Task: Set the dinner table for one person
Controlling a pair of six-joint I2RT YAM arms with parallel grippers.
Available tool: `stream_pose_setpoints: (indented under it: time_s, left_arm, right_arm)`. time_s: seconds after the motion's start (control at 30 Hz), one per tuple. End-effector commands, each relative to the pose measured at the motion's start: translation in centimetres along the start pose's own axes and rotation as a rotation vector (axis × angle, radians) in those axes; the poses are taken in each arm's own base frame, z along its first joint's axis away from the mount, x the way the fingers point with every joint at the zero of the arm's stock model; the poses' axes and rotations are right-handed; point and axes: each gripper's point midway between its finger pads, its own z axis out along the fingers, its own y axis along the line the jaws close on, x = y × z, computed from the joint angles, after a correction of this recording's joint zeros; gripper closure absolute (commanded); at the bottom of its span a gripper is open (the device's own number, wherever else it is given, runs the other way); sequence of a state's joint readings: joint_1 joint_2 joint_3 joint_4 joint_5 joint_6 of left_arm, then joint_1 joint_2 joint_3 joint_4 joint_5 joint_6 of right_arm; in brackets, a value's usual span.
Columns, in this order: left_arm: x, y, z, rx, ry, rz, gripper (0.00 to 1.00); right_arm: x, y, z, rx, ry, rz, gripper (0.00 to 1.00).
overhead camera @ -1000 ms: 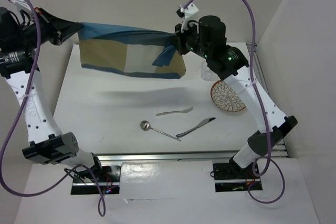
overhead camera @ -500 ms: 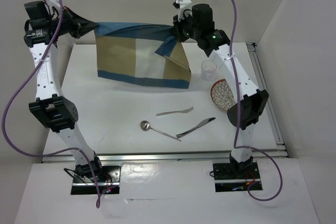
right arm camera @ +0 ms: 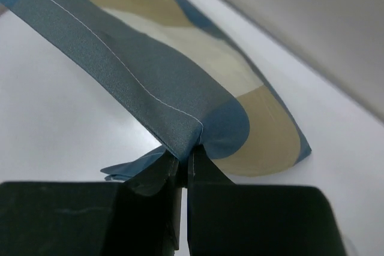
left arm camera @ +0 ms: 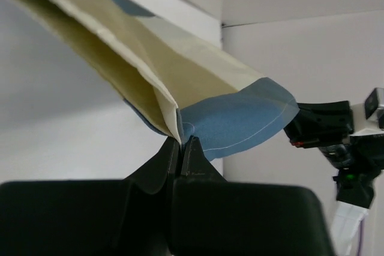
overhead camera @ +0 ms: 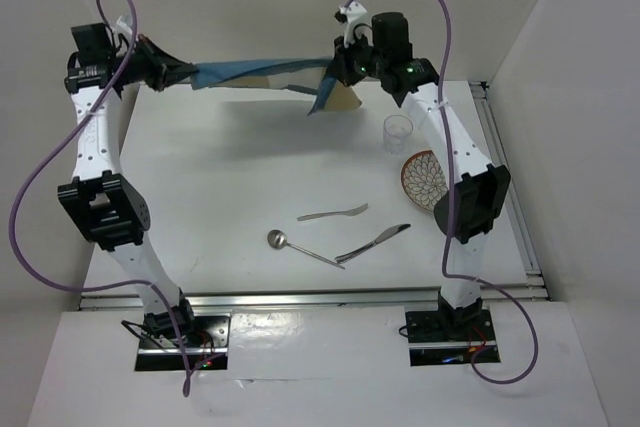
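Note:
The blue-and-tan striped placemat (overhead camera: 265,71) hangs stretched between both grippers over the far edge of the white dinner table (overhead camera: 220,187). My left gripper (overhead camera: 190,74) is shut on its left corner; in the left wrist view (left arm camera: 180,141) the cloth (left arm camera: 228,118) is pinched between the jaws. My right gripper (overhead camera: 335,69) is shut on the right corner, also in the right wrist view (right arm camera: 185,153), with cloth (right arm camera: 150,82) draping away. A fork (overhead camera: 333,213), spoon (overhead camera: 300,247) and knife (overhead camera: 373,242) lie at the table's middle.
A clear glass (overhead camera: 398,133) and a patterned plate (overhead camera: 424,180) stand at the right side of the table. A metal rail (overhead camera: 330,297) runs along the near edge. White walls enclose the back and sides.
Both grippers moved lower over the table with the placemat. The cloth, which hung down as a broad sheet, now looks like a thin, nearly flat band.

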State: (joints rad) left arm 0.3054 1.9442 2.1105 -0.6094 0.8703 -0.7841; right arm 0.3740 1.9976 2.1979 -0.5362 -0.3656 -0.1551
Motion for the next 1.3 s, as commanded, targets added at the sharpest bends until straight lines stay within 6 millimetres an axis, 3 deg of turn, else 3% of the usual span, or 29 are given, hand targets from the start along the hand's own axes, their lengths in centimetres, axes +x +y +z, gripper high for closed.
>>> stream_pose_setpoints:
  time_s: [0.0, 0.03, 0.07, 0.13, 0.17, 0.27, 0.33, 0.4, 0.47, 0.5, 0.53, 0.57, 0.63, 0.67, 0.7, 0.73, 0.77, 0.83, 0.87, 0.97, 1.13, 1.17, 1.23, 1.27]
  left_arm:
    - [0.6, 5.8, -2.6, -0.195, -0.060, 0.024, 1.00]
    - [1.6, 6.9, -2.7, -0.233, -0.051, 0.009, 1.00]
    - [3.7, 9.9, -2.9, -0.294, -0.017, -0.055, 1.00]
    - [6.0, 12.0, -4.1, -0.376, -0.005, -0.101, 1.00]
    - [8.7, 14.7, -4.6, -0.427, 0.041, -0.182, 0.84]
    - [11.6, 16.9, -5.5, -0.515, 0.071, -0.238, 0.35]
    - [11.9, 17.8, -6.4, -0.572, 0.060, -0.242, 0.02]
    - [11.5, 17.2, -7.0, -0.589, 0.039, -0.225, 0.00]
    - [11.1, 16.9, -7.7, -0.616, 0.005, -0.200, 0.00]
    - [10.3, 16.4, -8.0, -0.614, -0.031, -0.168, 0.00]
    - [10.5, 15.9, -7.3, -0.600, -0.016, -0.124, 0.07]
    - [10.5, 15.6, -6.8, -0.589, -0.010, -0.096, 0.15]
    - [12.0, 15.2, -4.7, -0.571, 0.054, -0.061, 0.50]
    - [13.1, 16.3, -3.4, -0.582, 0.105, -0.078, 0.67]
    - [13.7, 16.4, -2.3, -0.579, 0.140, -0.073, 0.92]
    - [13.8, 16.3, -1.1, -0.589, 0.153, -0.065, 1.00]
    - [15.8, 17.3, 0.6, -0.624, 0.228, -0.066, 1.00]
    - [16.6, 17.5, 2.2, -0.655, 0.261, -0.049, 1.00]
    - [17.8, 17.4, 3.2, -0.668, 0.289, -0.042, 1.00]
    - [19.3, 18.8, 4.6, -0.723, 0.305, -0.059, 1.00]
    - [20.5, 21.1, 5.8, -0.779, 0.338, -0.070, 1.00]
    - [20.8, 21.5, 6.2, -0.794, 0.345, -0.072, 1.00]
    - [20.8, 22.4, 6.4, -0.818, 0.346, -0.072, 1.00]
    - [21.2, 22.7, 6.3, -0.830, 0.361, -0.081, 1.00]
  right_arm:
    - [1.7, 0.0, -2.7, 0.031, 0.057, 0.010, 1.00]
    - [2.6, 0.8, -2.5, 0.026, 0.080, 0.011, 1.00]
    - [5.4, 1.6, -2.1, 0.008, 0.142, 0.030, 1.00]
    - [7.0, 3.0, -2.4, 0.004, 0.182, 0.028, 0.99]
    - [9.6, 4.0, -1.9, 0.004, 0.242, 0.030, 0.72]
    - [11.9, 6.8, -2.1, -0.041, 0.321, 0.056, 0.07]
    - [13.7, 8.4, -2.5, -0.056, 0.374, 0.081, 0.00]
    - [15.0, 9.2, -3.0, -0.058, 0.407, 0.100, 0.00]
    - [14.5, 9.8, -3.9, -0.059, 0.389, 0.137, 0.00]
    - [15.1, 10.0, -4.2, -0.056, 0.391, 0.155, 0.00]
    - [14.0, 10.2, -4.6, -0.045, 0.349, 0.202, 0.03]
    - [14.3, 10.4, -4.5, -0.038, 0.352, 0.241, 0.09]
    - [14.1, 10.4, -4.6, -0.028, 0.344, 0.319, 0.31]
    - [15.4, 10.4, -3.6, -0.002, 0.373, 0.395, 0.45]
    - [16.8, 10.2, -3.3, 0.033, 0.417, 0.438, 0.71]
    - [16.9, 9.4, -2.6, 0.081, 0.424, 0.463, 0.81]
    - [19.6, 8.8, -1.8, 0.132, 0.508, 0.534, 0.87]
    - [20.4, 7.1, -0.8, 0.179, 0.536, 0.583, 0.92]
    - [22.4, 7.1, 0.2, 0.187, 0.589, 0.592, 0.92]
    - [24.6, 5.3, 1.6, 0.273, 0.624, 0.603, 0.92]
    - [27.5, 2.6, 1.9, 0.388, 0.637, 0.615, 0.96]
    - [29.1, 2.4, 1.5, 0.405, 0.661, 0.634, 0.98]
    - [30.3, 1.8, 1.4, 0.428, 0.660, 0.650, 1.00]
    - [32.0, 1.7, 0.7, 0.445, 0.692, 0.669, 1.00]
